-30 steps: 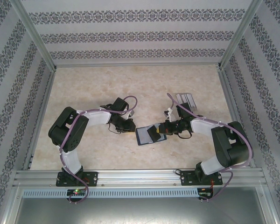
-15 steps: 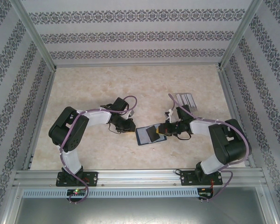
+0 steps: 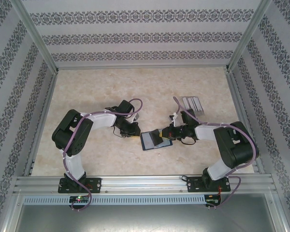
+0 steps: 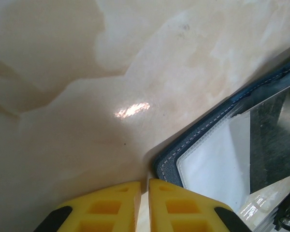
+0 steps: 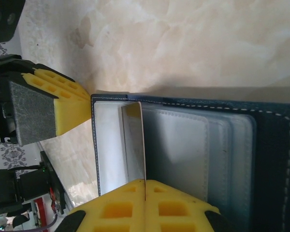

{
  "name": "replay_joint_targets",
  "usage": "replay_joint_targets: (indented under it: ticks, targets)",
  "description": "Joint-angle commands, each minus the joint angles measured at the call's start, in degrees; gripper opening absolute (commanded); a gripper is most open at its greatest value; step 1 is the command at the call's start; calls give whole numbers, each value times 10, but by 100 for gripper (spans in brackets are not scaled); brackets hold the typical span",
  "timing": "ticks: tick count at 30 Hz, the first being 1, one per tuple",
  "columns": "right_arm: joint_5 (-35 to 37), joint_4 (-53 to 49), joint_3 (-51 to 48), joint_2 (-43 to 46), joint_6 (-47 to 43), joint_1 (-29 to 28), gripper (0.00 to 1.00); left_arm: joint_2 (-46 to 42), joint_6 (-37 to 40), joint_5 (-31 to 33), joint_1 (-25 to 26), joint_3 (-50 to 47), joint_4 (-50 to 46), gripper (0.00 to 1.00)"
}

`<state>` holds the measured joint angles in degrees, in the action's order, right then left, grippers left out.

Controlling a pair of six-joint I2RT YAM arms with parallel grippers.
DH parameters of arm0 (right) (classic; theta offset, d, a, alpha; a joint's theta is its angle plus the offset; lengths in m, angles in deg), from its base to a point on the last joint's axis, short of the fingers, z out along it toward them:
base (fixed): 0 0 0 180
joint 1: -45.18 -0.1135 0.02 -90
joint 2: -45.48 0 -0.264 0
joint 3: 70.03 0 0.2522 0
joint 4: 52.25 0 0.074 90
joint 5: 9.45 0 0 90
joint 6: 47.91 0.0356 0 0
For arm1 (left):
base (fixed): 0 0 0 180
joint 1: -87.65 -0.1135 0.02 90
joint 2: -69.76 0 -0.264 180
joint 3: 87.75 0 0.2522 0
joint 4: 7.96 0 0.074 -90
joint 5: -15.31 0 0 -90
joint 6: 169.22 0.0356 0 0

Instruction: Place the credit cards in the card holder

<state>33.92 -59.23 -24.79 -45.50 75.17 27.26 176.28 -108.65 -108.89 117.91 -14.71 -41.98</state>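
The card holder (image 3: 147, 143) is a flat navy case with pale stitching and clear, glossy plastic sleeves (image 5: 183, 150). It lies open on the smooth marbled bench (image 3: 96, 87), midway between the side edges and nearer the near edge. Its long axis runs left to right, the right end angled slightly toward the far edge. The right gripper (image 5: 144, 189), yellow ribbed fingers closed, pinches a thin dark card (image 3: 157, 137) standing on edge over the sleeves. The left gripper (image 4: 144, 191) has its fingers almost together on nothing, just beside the holder's left corner.
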Motion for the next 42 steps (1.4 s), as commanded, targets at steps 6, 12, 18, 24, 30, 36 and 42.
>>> replay_joint_targets:
  ticks: [6,12,18,24,30,36,42]
  targets:
    - [21,35,1,-16,27,-22,4,40,-6,34,15,0,33,15]
    - [72,37,-5,3,69,-57,9,44,-7,37,16,9,24,14]
    - [146,25,-6,24,114,-96,13,43,-8,45,16,17,15,14]
    - [182,42,-5,28,159,-119,15,49,-39,14,16,0,63,12]
    - [184,-4,14,36,126,-146,19,52,-29,18,16,11,51,12]
    - [205,-54,25,61,96,-154,17,52,-29,23,16,14,45,12]
    - [206,-61,33,52,89,-164,5,52,-30,26,16,10,45,12]
